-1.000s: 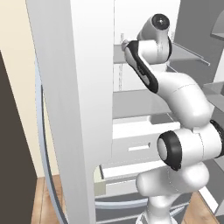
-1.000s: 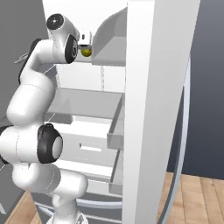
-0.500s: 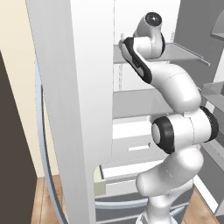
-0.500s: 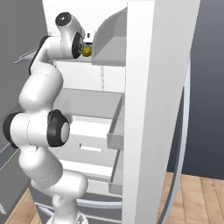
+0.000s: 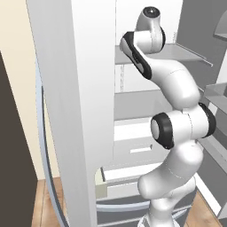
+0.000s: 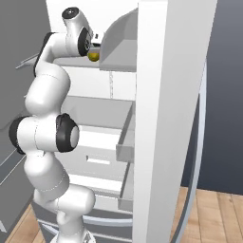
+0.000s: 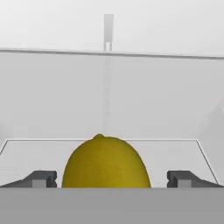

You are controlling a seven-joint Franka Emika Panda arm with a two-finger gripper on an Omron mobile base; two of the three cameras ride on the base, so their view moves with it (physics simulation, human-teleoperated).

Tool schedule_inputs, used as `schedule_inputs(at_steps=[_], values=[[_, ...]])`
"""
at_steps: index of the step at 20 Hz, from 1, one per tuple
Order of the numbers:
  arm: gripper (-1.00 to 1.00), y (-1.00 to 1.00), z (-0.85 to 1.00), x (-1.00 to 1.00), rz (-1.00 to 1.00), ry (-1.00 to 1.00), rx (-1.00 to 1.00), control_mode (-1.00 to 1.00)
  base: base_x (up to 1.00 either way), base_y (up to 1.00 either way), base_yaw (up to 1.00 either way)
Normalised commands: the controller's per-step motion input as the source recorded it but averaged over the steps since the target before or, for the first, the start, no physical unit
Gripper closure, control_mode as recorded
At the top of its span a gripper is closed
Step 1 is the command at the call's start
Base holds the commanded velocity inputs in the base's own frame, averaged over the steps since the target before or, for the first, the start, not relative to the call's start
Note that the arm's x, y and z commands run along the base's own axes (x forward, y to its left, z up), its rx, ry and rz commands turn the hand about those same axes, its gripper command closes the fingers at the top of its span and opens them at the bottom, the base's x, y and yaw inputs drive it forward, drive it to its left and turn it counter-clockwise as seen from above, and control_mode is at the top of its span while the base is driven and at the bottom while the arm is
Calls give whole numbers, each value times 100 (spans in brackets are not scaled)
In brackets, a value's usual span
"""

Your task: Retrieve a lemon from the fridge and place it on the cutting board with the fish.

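Observation:
The lemon (image 7: pixel 105 162), dull yellow, lies on a white upper shelf (image 7: pixel 175 148) inside the open fridge (image 5: pixel 66 88). In the hand view it sits close up between my two dark fingertips (image 7: pixel 41 178), with a gap on each side. My gripper (image 7: pixel 111 179) is open around it and not touching it. From the right base view the lemon (image 6: pixel 94 56) shows just beyond my hand, on the shelf just left of the door bin. The cutting board and the fish are out of view.
The open fridge doors stand close on both sides of the arm: the left door (image 5: pixel 62 115) and the right door (image 6: pixel 166 118). Pulled-out white drawers (image 6: pixel 102 156) sit below my elbow. A wooden floor (image 6: pixel 213 213) lies beside the fridge.
My hand has pushed further into the fridge at upper-shelf height, closing in on the lemon. The elbow has risen. The jaws stayed open.

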Motion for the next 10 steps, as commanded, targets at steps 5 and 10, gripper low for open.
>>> schedule_inputs(at_steps=[5, 10], values=[[-100, 0, -16, 0, 0, 4, 0, -100, 0, 0, 0], [-100, 0, -18, 0, 0, 1, 0, -100, 0, 0, 0]])
